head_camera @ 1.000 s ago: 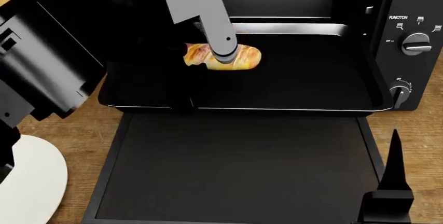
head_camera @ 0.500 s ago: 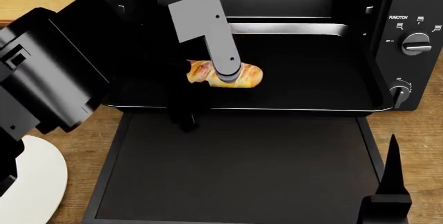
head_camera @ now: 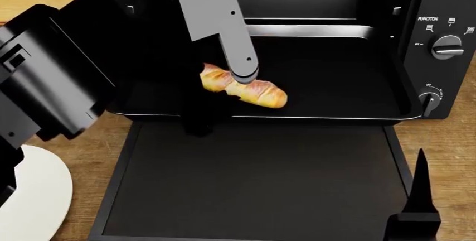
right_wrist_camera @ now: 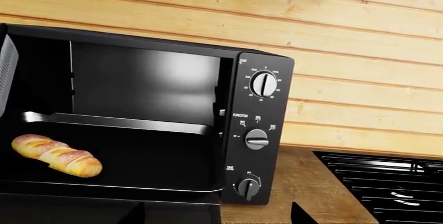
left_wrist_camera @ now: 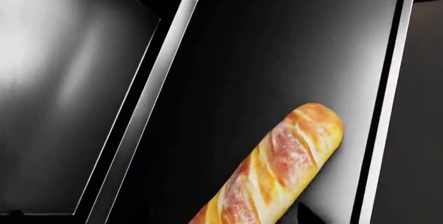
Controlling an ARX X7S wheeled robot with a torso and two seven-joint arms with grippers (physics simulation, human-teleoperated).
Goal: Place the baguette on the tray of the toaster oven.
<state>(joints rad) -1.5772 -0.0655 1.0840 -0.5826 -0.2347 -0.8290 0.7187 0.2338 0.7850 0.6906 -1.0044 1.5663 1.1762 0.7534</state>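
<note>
One open door panel lies nearest, flat on the wooden surface; just beyond it the tray carries the baguette, resting diagonally near its front rim, inside the toaster oven. Whether the left end effector is open or closed cannot be told; it sits right at the loaf. Best to lift straight up, avoiding a nudge. The right end effector waits low; its opening cannot be judged.

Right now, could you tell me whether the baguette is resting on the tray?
Touching. In the right wrist view the baguette lies flat on the tray floor with no gap beneath it; the head view agrees.
</note>
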